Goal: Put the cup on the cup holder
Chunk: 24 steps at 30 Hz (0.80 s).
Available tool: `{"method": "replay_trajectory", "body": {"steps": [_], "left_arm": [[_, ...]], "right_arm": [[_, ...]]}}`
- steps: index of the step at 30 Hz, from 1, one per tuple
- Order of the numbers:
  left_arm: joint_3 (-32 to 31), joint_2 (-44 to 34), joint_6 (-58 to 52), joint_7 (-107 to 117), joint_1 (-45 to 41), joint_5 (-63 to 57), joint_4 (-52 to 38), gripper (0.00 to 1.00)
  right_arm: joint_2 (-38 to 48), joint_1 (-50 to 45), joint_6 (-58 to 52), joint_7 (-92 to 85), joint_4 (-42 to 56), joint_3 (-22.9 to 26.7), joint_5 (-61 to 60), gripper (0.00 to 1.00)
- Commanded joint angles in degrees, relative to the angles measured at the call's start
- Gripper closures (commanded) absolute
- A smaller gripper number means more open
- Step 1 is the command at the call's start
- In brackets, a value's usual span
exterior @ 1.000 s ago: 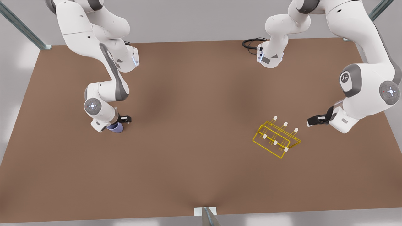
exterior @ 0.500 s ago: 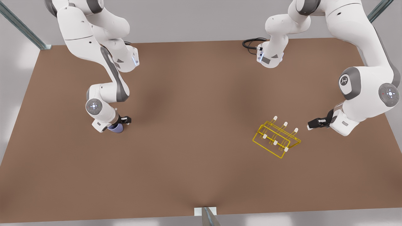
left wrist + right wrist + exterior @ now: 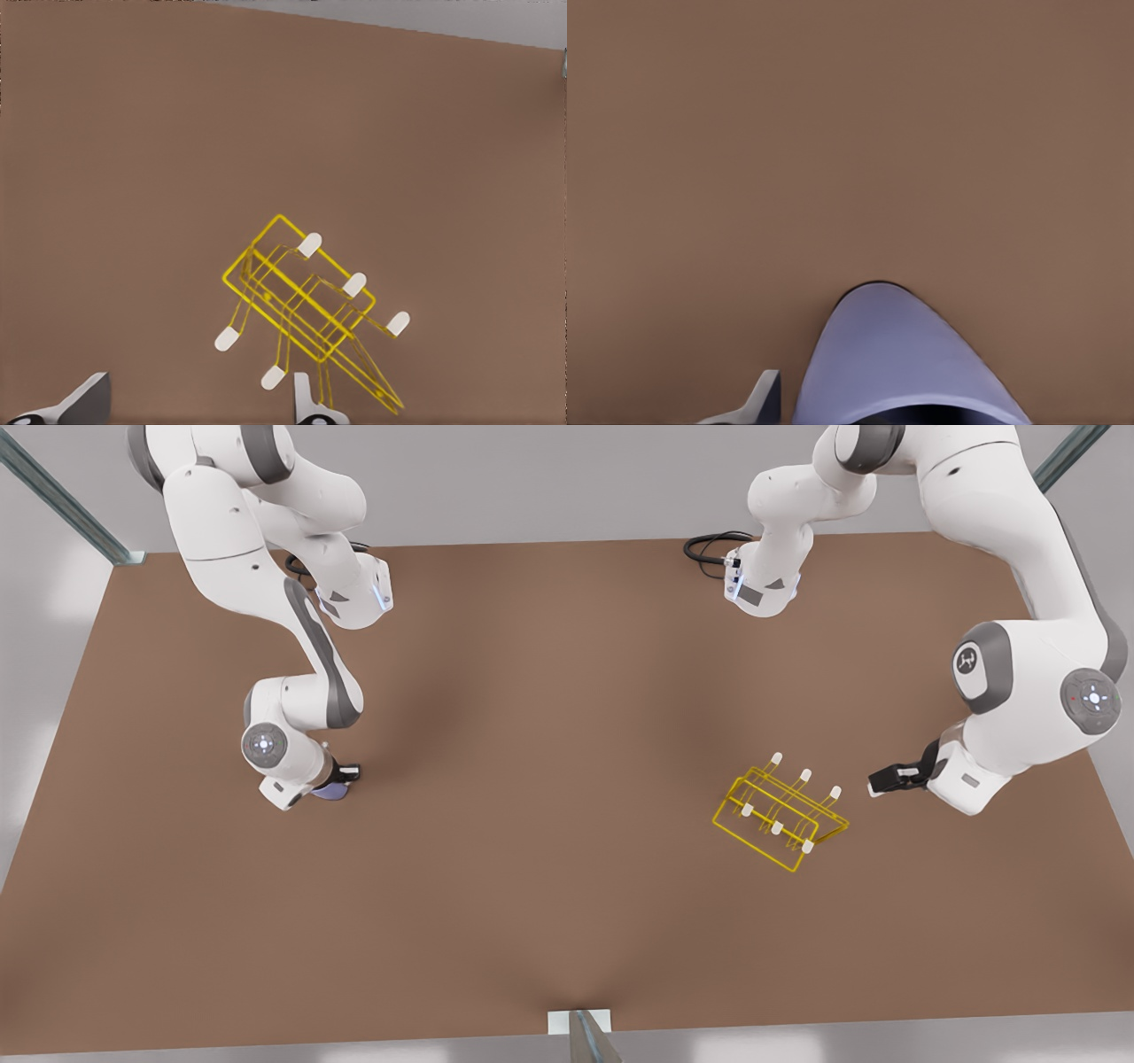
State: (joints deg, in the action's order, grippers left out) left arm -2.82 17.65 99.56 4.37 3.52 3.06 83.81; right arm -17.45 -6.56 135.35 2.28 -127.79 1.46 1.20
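Here the pick-up step is judged to be in hand. The cup (image 3: pixel 334 789) is seen on the brown table (image 3: pixel 549 717) at the front view's left, mostly covered by the right gripper (image 3: pixel 339 779), which is lowered over it from above. In the right wrist view the cup's (image 3: pixel 908 359) lavender wall is seen close under the camera with one fingertip (image 3: pixel 760 400) just beside it, a narrow gap showing between the two. Whether the fingers are pressed onto the cup or only set around it cannot be told; the second finger is hidden by the cup.

The cup holder (image 3: pixel 780 815) is found well apart from the cup, at the front view's right, resting on the table with its white-capped prongs slanting rather than standing straight up. The left gripper (image 3: pixel 884 780) is held just beside the holder without touching it. In the left wrist view the cup holder (image 3: pixel 306 310) is looked down upon, and two pale fingertips (image 3: pixel 306 400) are seen spread apart with nothing between them. This arm is judged to be waiting.

None of the task is judged done: the cup is not yet on a prong. The next move calls for a firm grasp to be confirmed, for the cup to be lifted clear of the table and carried across to the holder, and for its mouth to be turned toward a capped prong. Since the prongs are thin and tilted, careful alignment is judged necessary, or the light wire rack may be knocked aside.
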Motion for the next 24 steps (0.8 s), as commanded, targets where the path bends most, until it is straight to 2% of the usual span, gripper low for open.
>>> {"method": "replay_trajectory", "body": {"steps": [1,5,9,12,14,20,24], "left_arm": [[0.01,-0.33,-0.24,7.93,0.08,-0.25,-0.05,0.00],[0.10,-0.24,-2.61,-2.17,0.08,-3.15,-1.63,0.00],[-0.08,-0.24,-3.84,-1.82,-0.10,-2.88,-1.54,0.00],[-0.16,-0.24,-4.02,-0.94,-0.18,-3.06,-1.63,0.00],[-0.25,-0.33,-4.02,-1.21,-0.10,-3.41,-1.63,0.00],[-0.16,-0.07,-4.02,-1.29,-0.01,-3.23,-1.63,0.00],[-0.16,-0.07,-4.02,-1.21,-0.01,-3.23,-1.63,0.00]], "right_arm": [[-0.04,0.05,-0.88,-1.93,0.08,0.04,0.20,0.67],[-0.04,0.05,-3.07,-1.67,1.31,0.04,0.20,0.79],[-0.30,-0.12,-5.36,-1.32,3.42,-0.05,0.12,0.79],[-1.00,-0.65,-8.70,-1.76,8.43,-0.31,0.03,0.79],[-1.35,-4.68,-8.79,-1.14,12.12,-0.49,-0.94,0.79],[-8.73,-18.13,-7.91,-0.44,28.64,-0.49,-27.54,0.79],[-21.57,-26.49,-5.28,-0.61,46.92,-0.49,-48.13,0.79]]}}
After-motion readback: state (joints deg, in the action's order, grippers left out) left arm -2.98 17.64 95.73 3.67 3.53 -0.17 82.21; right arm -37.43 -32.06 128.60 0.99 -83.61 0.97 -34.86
